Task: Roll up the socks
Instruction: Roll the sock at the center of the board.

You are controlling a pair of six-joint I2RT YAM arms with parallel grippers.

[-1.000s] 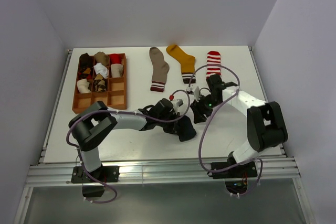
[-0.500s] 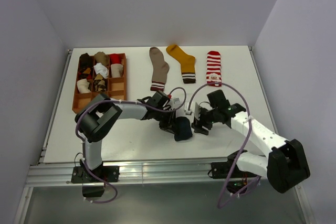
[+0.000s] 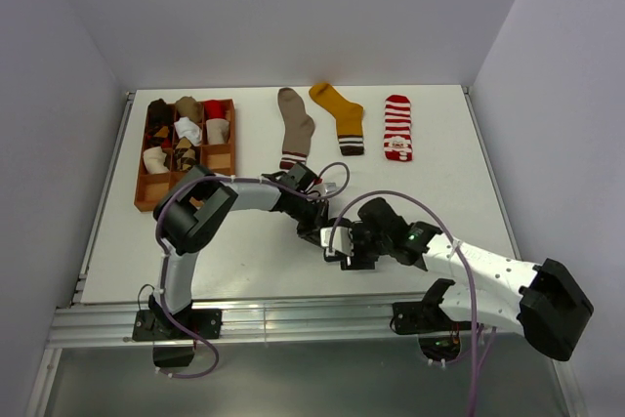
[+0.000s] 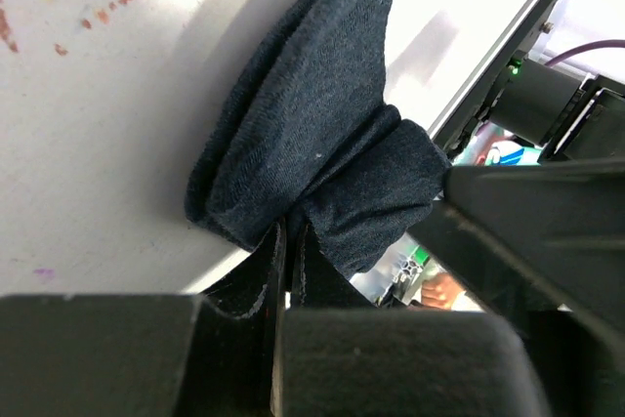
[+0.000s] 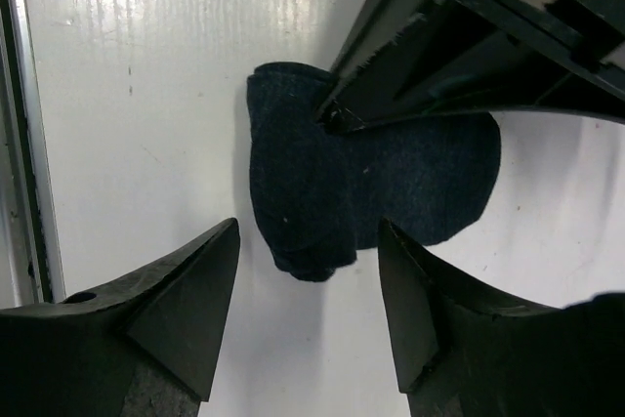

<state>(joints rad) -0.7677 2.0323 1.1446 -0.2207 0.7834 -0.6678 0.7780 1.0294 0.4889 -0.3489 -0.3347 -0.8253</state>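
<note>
With the left gripper (image 4: 290,241) pinched tight on the bunched navy sock (image 4: 303,144) near the table's (image 3: 244,251) 6 o'clock edge, the wide-apart right gripper (image 5: 308,231) should settle squarely astride the sock's free 6 o'clock end before closing.

A navy sock (image 5: 361,192), taupe sock (image 3: 293,124), mustard sock (image 3: 339,112), red-white striped sock (image 3: 396,127).

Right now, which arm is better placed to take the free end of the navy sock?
Right. The left gripper is shut on the navy sock, pinching its fabric. The right gripper hangs open above the sock's free part, so it probably only needs to descend.
</note>
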